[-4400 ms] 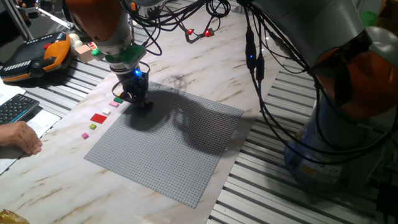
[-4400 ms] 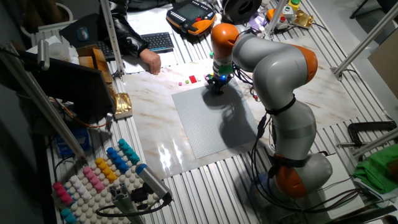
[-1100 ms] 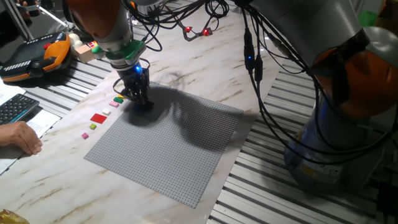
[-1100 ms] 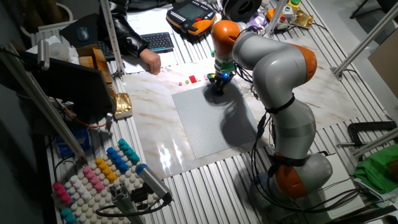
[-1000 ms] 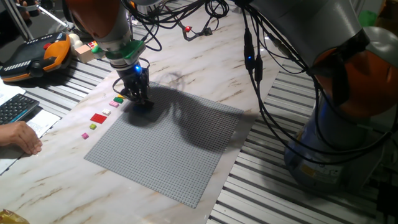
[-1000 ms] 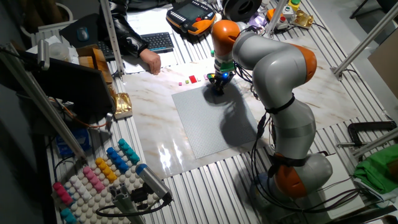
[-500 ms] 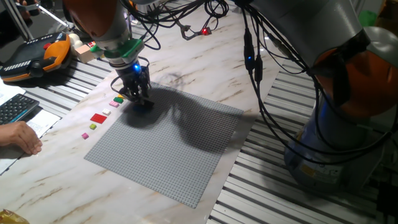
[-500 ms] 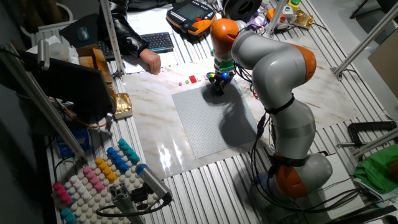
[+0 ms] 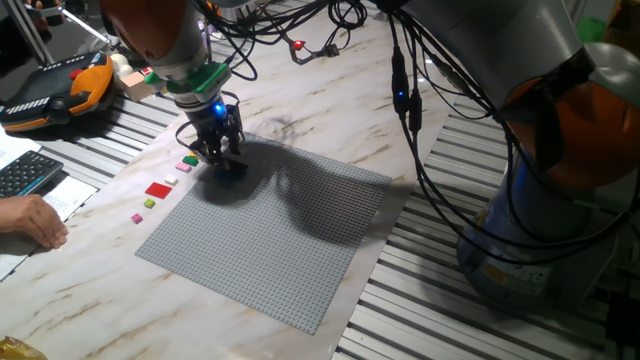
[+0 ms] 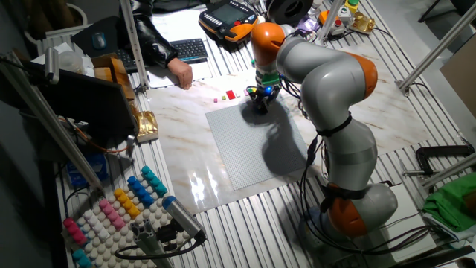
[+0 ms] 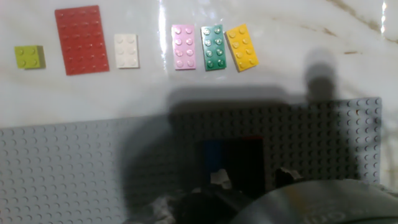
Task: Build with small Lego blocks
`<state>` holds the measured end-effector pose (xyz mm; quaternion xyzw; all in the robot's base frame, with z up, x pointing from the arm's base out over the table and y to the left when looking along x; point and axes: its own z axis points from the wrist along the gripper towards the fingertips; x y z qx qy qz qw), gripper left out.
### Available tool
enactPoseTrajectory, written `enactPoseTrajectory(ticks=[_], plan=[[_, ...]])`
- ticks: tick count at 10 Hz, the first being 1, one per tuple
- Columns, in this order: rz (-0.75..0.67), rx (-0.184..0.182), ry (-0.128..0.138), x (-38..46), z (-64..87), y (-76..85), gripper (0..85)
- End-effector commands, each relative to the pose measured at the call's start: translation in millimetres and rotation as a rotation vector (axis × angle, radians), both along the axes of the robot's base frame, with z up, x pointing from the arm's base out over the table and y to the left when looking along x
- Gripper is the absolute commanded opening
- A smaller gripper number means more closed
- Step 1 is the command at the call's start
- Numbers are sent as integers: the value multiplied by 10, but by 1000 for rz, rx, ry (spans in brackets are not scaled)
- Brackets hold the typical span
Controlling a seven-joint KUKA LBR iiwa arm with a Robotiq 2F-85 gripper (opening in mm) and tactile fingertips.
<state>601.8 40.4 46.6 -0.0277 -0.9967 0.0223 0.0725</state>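
Gripper: the gripper (image 9: 222, 158) hangs low over the far-left corner of the grey baseplate (image 9: 290, 250). Its fingers stand partly apart; in the hand view they are only a dark blur at the bottom edge.

Blocks on the plate: the hand view shows a dark patch in shadow on the baseplate (image 11: 62, 168), with a blue block (image 11: 213, 152) beside what looks like a black or dark red block (image 11: 244, 163). They seem seated on the studs, though the shadow makes that uncertain.

Loose blocks: a row lies on the marble table (image 11: 298, 56) just beyond the plate's edge: yellow-green square (image 11: 29, 56), large red plate (image 11: 81, 40), white block (image 11: 127, 50), pink block (image 11: 183, 46), green block (image 11: 214, 47), yellow block (image 11: 241, 47).

Step in hand: probably pressing or releasing a piece at the plate's corner, judging by how low the hand sits.

Doing it well: come straight down so studs line up, keep the piece square to the grid, and lift vertically so the seated blocks are not dragged off.

Hand view only: the stud counts of the loose row, and the blocks under the hand.

Fixed views only: the arm's pose, and a person's hand (image 9: 32, 220) resting on the table well apart from the gripper, near a keyboard (image 9: 25, 172); there the blocks are mere specks, such as the red plate (image 9: 159, 189).
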Motion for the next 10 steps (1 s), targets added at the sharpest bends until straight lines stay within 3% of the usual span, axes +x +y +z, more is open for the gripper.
enactPoseTrajectory(ticks=[1,3,5,7,10], plan=[[-2,3,3,3,-7,-14,443],[-25,15,0,1,-3,-8,447],[-25,-9,1,8,-13,-7,450],[-23,-3,-5,11,-12,-1,460],[11,-15,-19,94,-16,38,480]])
